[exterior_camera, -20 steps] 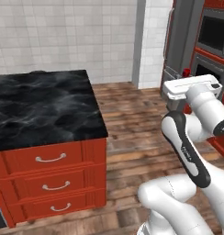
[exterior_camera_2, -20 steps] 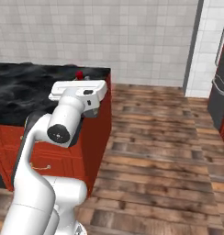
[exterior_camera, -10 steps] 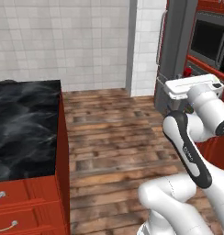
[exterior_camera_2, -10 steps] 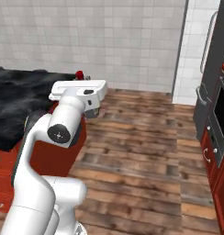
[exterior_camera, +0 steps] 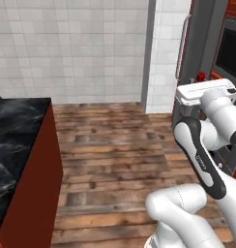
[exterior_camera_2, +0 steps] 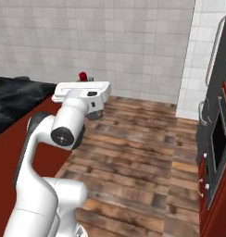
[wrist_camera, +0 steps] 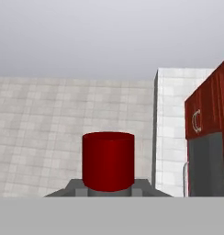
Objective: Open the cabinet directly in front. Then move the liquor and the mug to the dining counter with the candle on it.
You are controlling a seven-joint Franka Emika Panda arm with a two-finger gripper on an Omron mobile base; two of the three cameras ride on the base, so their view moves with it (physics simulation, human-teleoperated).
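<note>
Your tool is clenched on the liquor, arm folded high.
Left base: forearm level, red cap [exterior_camera: 201, 76] above the hand.
Right base: the cap [exterior_camera_2: 82, 75] peeks over the wrist, beside the black bench [exterior_camera_2: 13, 95].
Hand view: tool [wrist_camera: 108, 187] grips the liquor [wrist_camera: 108, 161].

One bottle cap [wrist_camera: 108, 160] shows, red, low in the middle of the hand view. One black counter [exterior_camera: 13, 145] lies at the left edge of the left base view. One dark fridge [exterior_camera: 199, 58] stands at upper right there. One oven [exterior_camera_2: 220, 139] sits at the right edge of the right base view.
</note>
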